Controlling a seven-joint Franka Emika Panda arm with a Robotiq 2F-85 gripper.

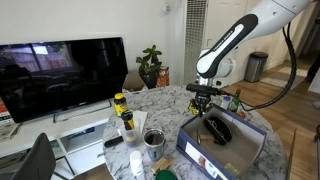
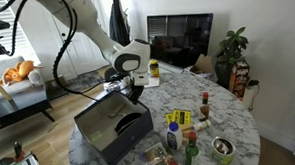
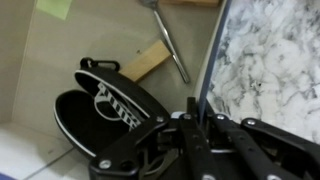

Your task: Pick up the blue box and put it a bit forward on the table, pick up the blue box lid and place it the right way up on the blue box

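Note:
The blue box (image 1: pixel 247 150) stands open on the marble table (image 1: pixel 165 103) and shows in both exterior views (image 2: pixel 94 141). Its grey inside holds a black oval object (image 3: pixel 100 105), a wooden block (image 3: pixel 145 62) and a metal utensil (image 3: pixel 170 40). My gripper (image 1: pixel 203 103) is at the box's wall nearest the table's middle (image 2: pixel 131 90). In the wrist view the thin blue wall (image 3: pixel 212 60) runs between my two fingers (image 3: pixel 200 125), which are closed on it. I cannot make out the blue box lid in any view.
Bottles (image 2: pixel 180 131) and a tin can (image 2: pixel 222 147) crowd the table (image 2: pixel 204 115) to one side of the box. A yellow-capped bottle (image 1: pixel 120 105) and the can (image 1: pixel 153 140) stand well away from the box. A TV (image 1: pixel 60 75) and a plant (image 1: pixel 150 65) are behind.

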